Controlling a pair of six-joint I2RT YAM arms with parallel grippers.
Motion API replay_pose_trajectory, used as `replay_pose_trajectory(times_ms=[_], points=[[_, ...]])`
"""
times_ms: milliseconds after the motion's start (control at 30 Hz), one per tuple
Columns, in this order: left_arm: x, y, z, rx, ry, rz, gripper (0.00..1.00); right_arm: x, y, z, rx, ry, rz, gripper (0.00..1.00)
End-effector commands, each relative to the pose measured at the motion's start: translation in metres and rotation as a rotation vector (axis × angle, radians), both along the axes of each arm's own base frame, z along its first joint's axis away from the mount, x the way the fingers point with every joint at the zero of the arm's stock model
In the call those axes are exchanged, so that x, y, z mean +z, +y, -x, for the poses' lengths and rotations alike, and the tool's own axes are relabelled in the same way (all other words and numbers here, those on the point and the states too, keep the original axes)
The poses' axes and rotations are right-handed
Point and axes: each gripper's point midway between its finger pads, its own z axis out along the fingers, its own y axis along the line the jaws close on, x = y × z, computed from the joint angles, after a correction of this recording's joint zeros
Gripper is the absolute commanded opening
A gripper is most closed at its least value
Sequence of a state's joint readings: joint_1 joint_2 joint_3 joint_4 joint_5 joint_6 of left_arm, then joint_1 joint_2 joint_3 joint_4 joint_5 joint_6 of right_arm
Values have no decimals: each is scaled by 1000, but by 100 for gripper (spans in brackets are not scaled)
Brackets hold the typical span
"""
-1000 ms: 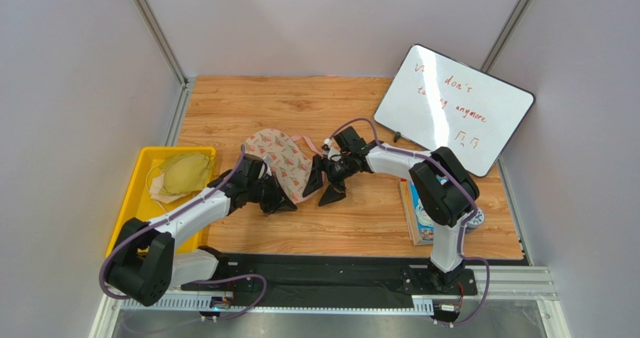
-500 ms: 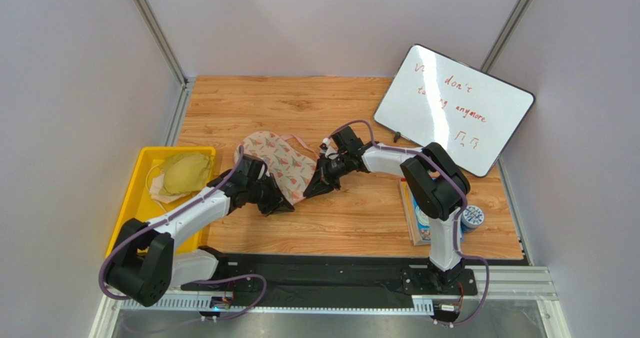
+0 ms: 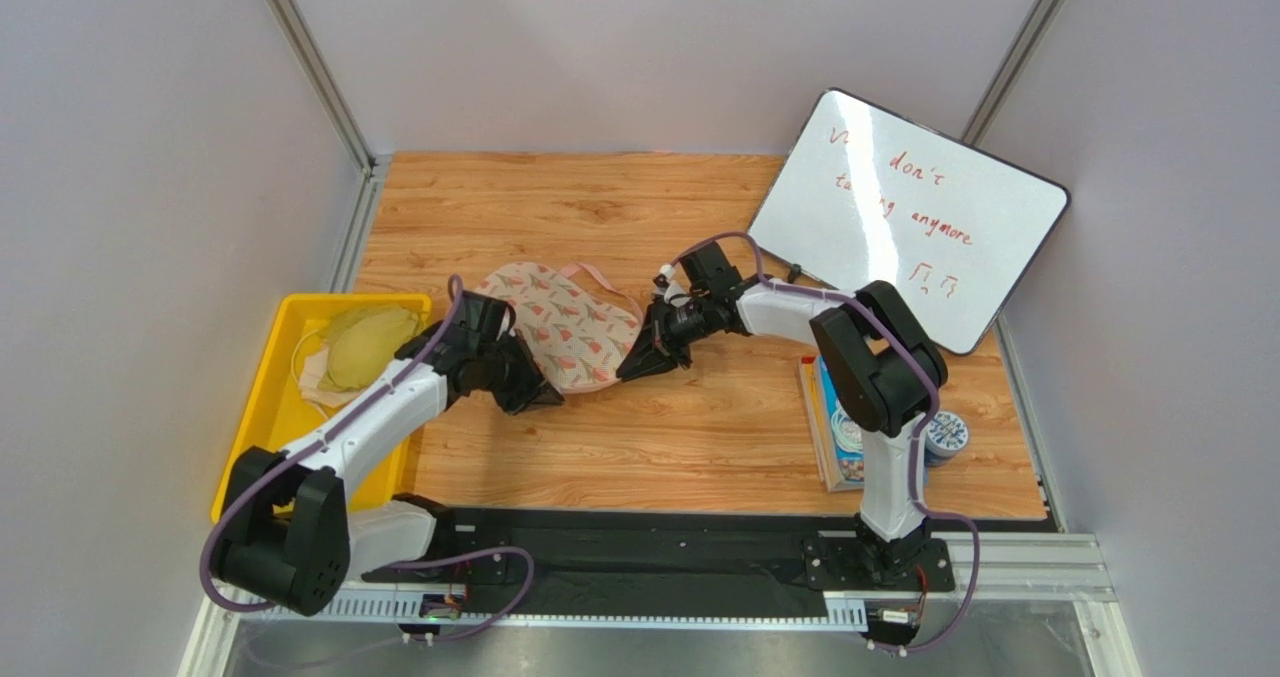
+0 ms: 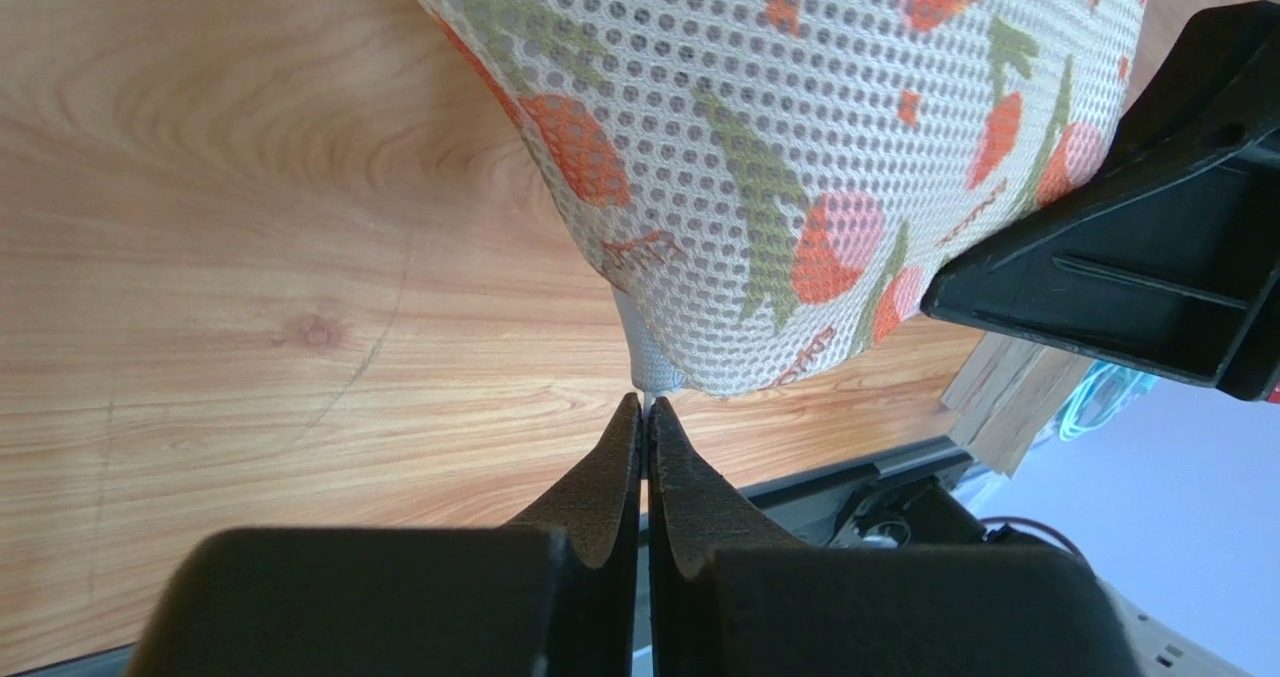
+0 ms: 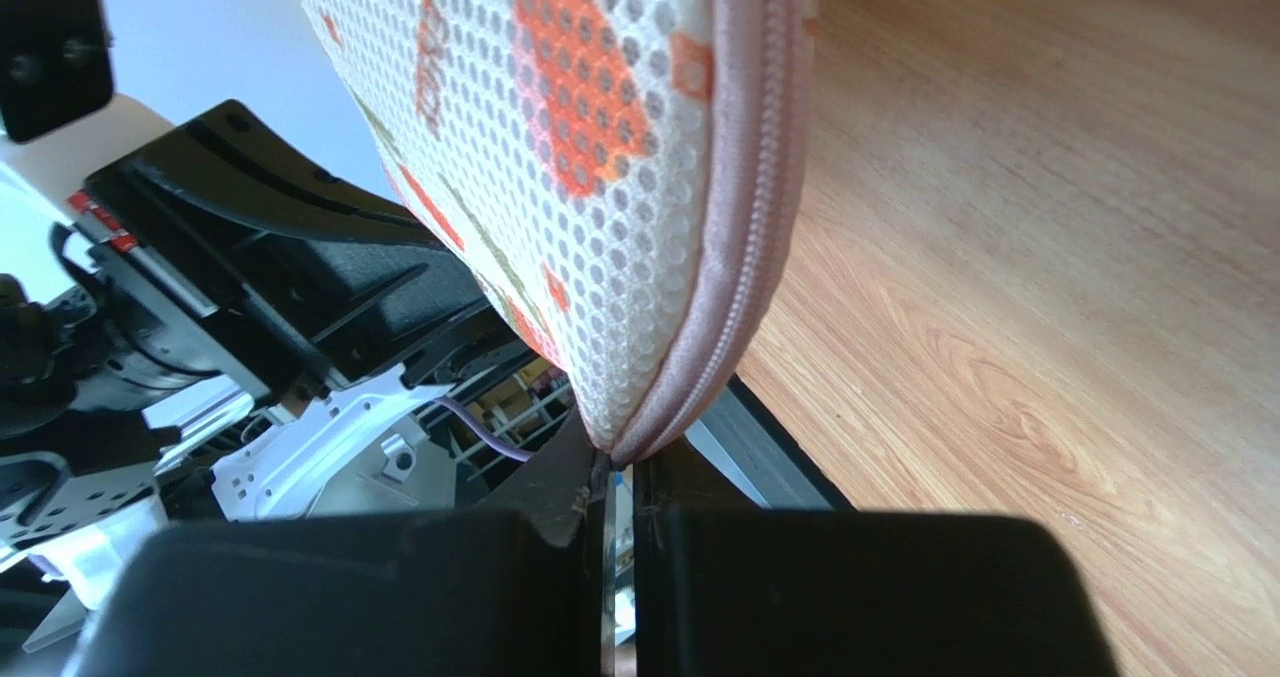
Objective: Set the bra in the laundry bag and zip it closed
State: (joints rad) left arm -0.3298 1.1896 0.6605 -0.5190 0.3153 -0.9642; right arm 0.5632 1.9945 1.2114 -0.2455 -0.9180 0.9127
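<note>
Beige leaf-printed mesh laundry bag (image 3: 568, 325), pink-zippered, lies central on the wooden table (image 3: 691, 437), long axis slanting far-left to near-right; left gripper (image 4: 645, 407) pinches its white tab, right gripper (image 5: 609, 475) its zipper end.

Wood-grain bench (image 3: 601, 212), light oak look. The laundry bag (image 3: 564, 325) sits mid-bench, long axis running left-right; can't tell if it rests fully on the surface. Yellow bin (image 3: 271, 392) sits at the left edge, overhanging the wood. Whiteboard (image 3: 909, 220) is at the back right corner, tilted. A flat blue-and-white box (image 3: 834, 437) is at the right near edge, with a tape roll (image 3: 947, 434) just beside it. Black strip (image 3: 631, 535) runs along the near edge.
</note>
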Motion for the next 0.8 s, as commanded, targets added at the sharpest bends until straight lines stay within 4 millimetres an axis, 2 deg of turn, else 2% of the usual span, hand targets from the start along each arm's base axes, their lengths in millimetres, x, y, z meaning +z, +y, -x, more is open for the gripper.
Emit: replay_pose_trajectory(times_ms=[0, 33, 67, 133, 167, 200, 233, 267, 333, 367, 433, 467, 533, 567, 600, 633, 667, 700, 733, 767], points=[[23, 5, -24, -101, -69, -75, 0, 15, -3, -32, -31, -104, -2, 0], [28, 3, -27, -129, -78, -75, 0, 17, -1, -40, -31, -135, 1, 0], [33, 0, -30, -157, -85, -74, 11, 12, -3, -42, -32, -126, 22, 0], [53, -8, -35, -220, -131, -53, 24, 14, -4, -59, -48, -169, 45, 0], [62, -11, -35, -231, -160, -52, 35, 6, -9, -60, -36, -170, 77, 0], [81, -11, -37, -238, -227, -60, 40, 4, -14, -66, -40, -180, 100, 1], [89, -17, -32, -275, -262, -68, 61, 8, -16, -79, -49, -223, 126, 2], [102, -18, -25, -286, -300, -67, 65, -2, -22, -76, -29, -211, 165, 4], [112, -25, -12, -313, -334, -56, 67, -5, -33, -87, -37, -240, 220, 10], [115, -27, -5, -321, -346, -48, 68, -3, -38, -88, -31, -238, 259, 19], [118, -26, 13, -321, -373, -31, 68, -8, -50, -93, -17, -291, 338, 30], [118, -30, 24, -326, -370, -12, 68, -7, -56, -92, -7, -292, 370, 41], [114, -26, 42, -320, -387, 16, 69, -8, -69, -93, 0, -329, 439, 52], [120, -23, 50, -305, -417, 46, 69, -8, -75, -89, 8, -325, 473, 61], [110, -20, 57, -301, -406, 47, 69, -11, -83, -85, 17, -332, 504, 66], [109, -16, 62, -293, -414, 53, 70, -3, -89, -85, 8, -365, 534, 70], [114, -12, 68, -273, -448, 72, 70, -1, -95, -82, 5, -375, 556, 80], [107, -7, 71, -257, -445, 64, 70, -9, -105, -71, 11, -359, 591, 84], [109, -5, 73, -246, -460, 70, 71, 7, -112, -73, -18, -419, 601, 91], [114, -1, 78, -233, -497, 87, 71, 7, -117, -68, -22, -429, 616, 100]])
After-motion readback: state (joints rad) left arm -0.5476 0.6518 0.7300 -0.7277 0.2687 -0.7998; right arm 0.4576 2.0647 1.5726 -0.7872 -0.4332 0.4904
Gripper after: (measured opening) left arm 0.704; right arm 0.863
